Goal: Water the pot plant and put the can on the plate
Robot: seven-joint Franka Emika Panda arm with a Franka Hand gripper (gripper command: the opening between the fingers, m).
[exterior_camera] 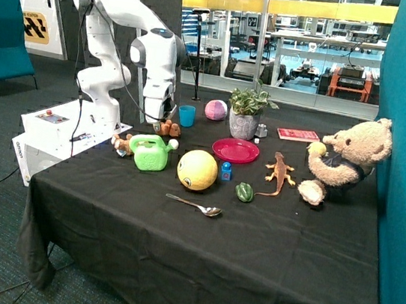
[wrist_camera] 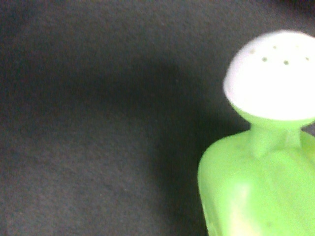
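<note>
Pincer (exterior_camera: 164, 118) hangs low over the table's back edge, just behind the can (exterior_camera: 150, 152); whether its fingers are spread or pressed together cannot be told. From outside, one glossy green plastic can stands upright on the black cloth (exterior_camera: 196, 257), beside one yellow ball (exterior_camera: 197, 169). One flat, shiny magenta plate (exterior_camera: 235, 150) lies bare beyond the ball, and one leafy pot plant (exterior_camera: 246, 113) in a mottled pot stands just behind it. One metal spoon (exterior_camera: 195, 205) lies nearer the front edge.

At the wrist, the can (wrist_camera: 261, 191) shows smooth and rounded, its white domed spout tip (wrist_camera: 273, 76) pierced with small holes, over the matte woven cloth (wrist_camera: 88, 137).
</note>
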